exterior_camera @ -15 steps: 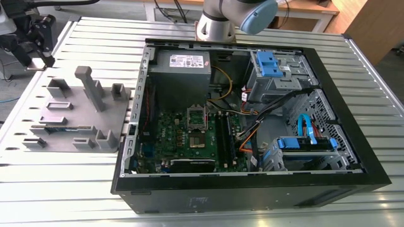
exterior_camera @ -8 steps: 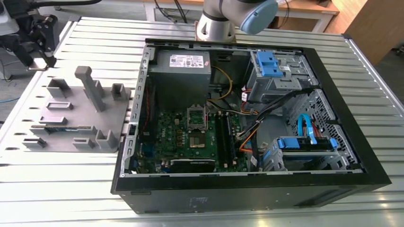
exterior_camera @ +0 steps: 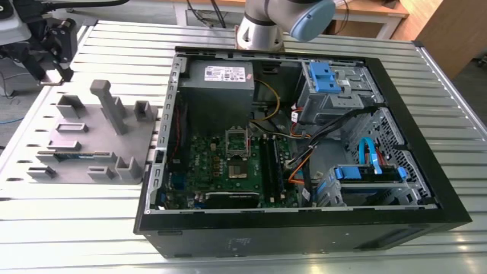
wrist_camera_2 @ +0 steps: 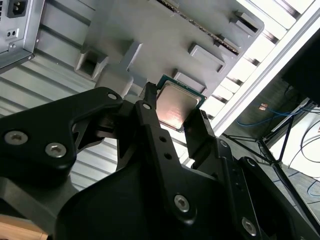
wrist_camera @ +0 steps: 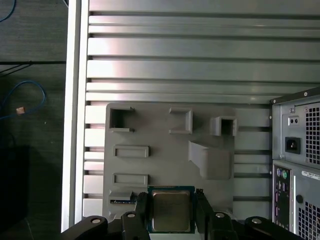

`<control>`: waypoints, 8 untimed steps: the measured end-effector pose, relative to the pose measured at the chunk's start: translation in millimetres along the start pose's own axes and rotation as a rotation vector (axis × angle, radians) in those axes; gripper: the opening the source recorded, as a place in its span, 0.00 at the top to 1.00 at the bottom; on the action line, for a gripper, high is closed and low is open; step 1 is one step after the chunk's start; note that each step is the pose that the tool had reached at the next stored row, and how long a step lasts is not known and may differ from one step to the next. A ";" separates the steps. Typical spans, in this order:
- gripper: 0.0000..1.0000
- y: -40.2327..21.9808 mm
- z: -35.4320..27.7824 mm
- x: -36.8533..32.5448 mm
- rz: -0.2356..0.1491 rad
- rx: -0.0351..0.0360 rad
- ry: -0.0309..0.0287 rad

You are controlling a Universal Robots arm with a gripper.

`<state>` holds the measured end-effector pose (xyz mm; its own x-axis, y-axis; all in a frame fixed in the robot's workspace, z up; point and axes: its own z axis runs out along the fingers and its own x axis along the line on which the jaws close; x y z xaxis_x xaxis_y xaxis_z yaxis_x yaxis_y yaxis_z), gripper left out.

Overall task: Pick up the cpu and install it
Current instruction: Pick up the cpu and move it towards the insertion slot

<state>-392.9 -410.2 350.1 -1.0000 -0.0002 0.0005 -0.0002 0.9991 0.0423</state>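
- Gripper is clamping the cpu by 2 opposite edges.
- Cpu is showing a square dull-silver lid with a green rim, over the grey tray.

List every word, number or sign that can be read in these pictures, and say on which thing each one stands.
None can be read.
The white label on the power supply: print too small to read.
The small label on the case's rear panel: too small to read.
The metal top of the cpu, held in the gripper: no marking can be made out.
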 end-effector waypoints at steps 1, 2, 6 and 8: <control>0.53 0.0 -0.1 -1.4 0.000 0.0001 0.0001; 0.53 0.0 -0.1 -2.7 0.000 0.0001 0.0001; 0.53 0.0 0.0 -8.2 0.000 0.0000 0.0000; 0.53 0.0 0.0 -10.9 0.000 0.0000 0.0000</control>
<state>-382.0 -410.2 350.1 -1.0000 -0.0002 0.0005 -0.0002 0.9991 0.0422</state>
